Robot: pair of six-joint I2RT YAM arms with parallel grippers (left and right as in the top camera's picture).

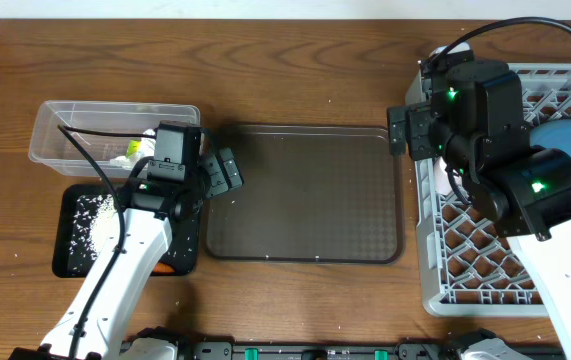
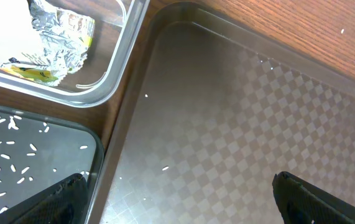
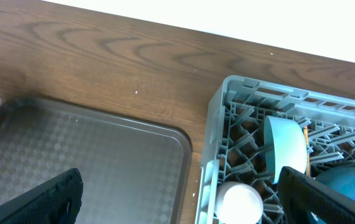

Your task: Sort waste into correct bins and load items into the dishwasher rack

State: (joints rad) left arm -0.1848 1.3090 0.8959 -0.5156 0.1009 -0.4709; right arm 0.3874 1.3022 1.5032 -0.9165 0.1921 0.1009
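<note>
The waste lies in the two bins at the left. A clear tub [image 1: 115, 130] holds a crumpled yellow-green wrapper [image 2: 59, 37]. The black tray [image 1: 75, 255] holds white rice grains [image 2: 3, 168], with an orange bit [image 1: 165, 268] at its near edge beside my left arm. The grey dishwasher rack [image 1: 485, 285] at the right carries a blue plate [image 1: 570, 145], a light blue cup [image 3: 286, 143] and a white round vessel [image 3: 239, 202]. My left gripper [image 1: 227, 172] hangs open over the brown tray's left rim. My right gripper [image 1: 405, 130] hangs open over the rack's left wall. Neither holds anything.
A large brown textured tray [image 1: 305, 190] lies between the bins and the rack, with a few stray rice grains [image 2: 165, 168] on it. Bare wooden table [image 1: 295, 70] runs along the far side. My right arm covers much of the rack's far part.
</note>
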